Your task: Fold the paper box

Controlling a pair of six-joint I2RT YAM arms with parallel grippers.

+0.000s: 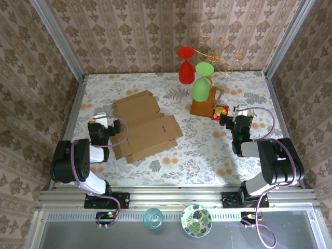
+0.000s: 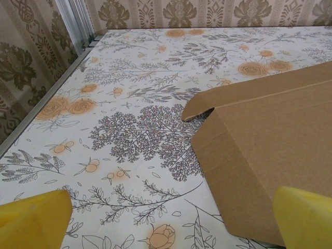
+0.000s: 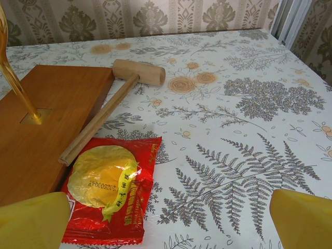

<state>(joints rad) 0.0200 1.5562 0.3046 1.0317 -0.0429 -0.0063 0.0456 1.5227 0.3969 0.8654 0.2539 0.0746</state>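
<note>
Two arms are sitting folded up at the near edge, pretty much mirroring each other. The left arm (image 1: 78,161) is bending at the elbow down by its base and pointing its wrist toward the back wall, low over the floral surface (image 1: 207,150). The left fingers (image 1: 101,115) are hovering just beside the left edge of the paper box (image 1: 145,127), not touching it. In the left wrist view those yellow fingers (image 2: 32,220) are showing at opposite bottom corners, so they're spread wide with nothing between them. The cardboard is lying ahead and to their right, with one rounded flap corner poking out.

The paper box is lying opened out on the left half of the surface, skewed at an angle.

Moving right, a wooden stand (image 1: 203,106) is carrying a red glass (image 1: 186,65) and a green glass (image 1: 202,85). A wooden mallet (image 3: 111,111) is lying with its handle along the stand's edge, and a red snack packet (image 3: 111,192) is sitting right at the handle's end.

The right arm (image 1: 270,161) is bending the same way, wrist aimed at the back wall. The right fingers (image 1: 239,111) are hanging just right of the packet, also wide apart and empty.
</note>
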